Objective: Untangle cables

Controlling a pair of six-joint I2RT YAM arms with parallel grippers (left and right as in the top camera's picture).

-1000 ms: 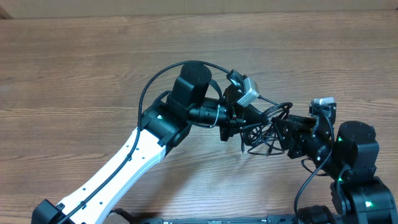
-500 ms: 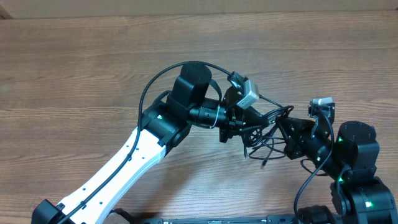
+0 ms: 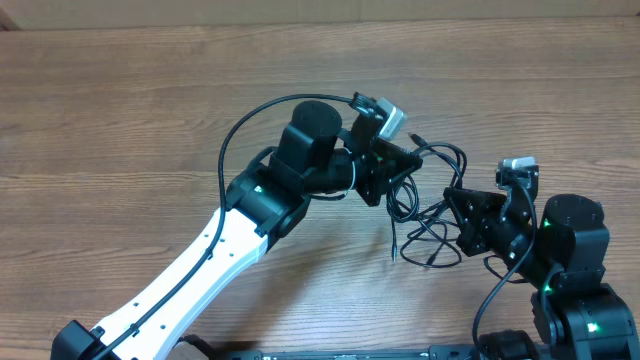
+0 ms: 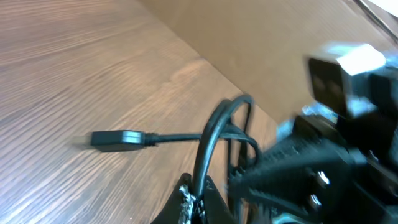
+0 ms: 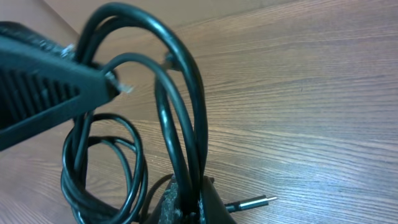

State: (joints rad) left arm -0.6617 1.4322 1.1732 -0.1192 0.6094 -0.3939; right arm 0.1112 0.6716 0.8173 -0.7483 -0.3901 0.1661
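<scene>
The cables [image 3: 428, 205] hang as a loose black tangle between the two arms, over the right part of the desk [image 3: 120, 120]. The left fingers [image 3: 398, 160] are closed on one loop at the upper left of the tangle. The right fingers [image 3: 455, 200] are closed on a few strands at its right side; in the right wrist view these strands run down between them. Lower loops hang above the desk. One dark plug [image 4: 115, 138] sticks out in the air above the wood, and a thin metallic plug [image 5: 252, 203] lies near the right fingers.

The two wrists are very close, so each one hides part of the tangle from the other camera. The dark body of the right arm [image 4: 311, 180] fills the right side of the left wrist view. A thicker black robot cable [image 3: 232, 140] arches over the left arm [image 3: 190, 270], apart from the tangle.

The desk has a brown wood grain surface. A plain beige board [image 3: 300, 8] stands along its far edge.
</scene>
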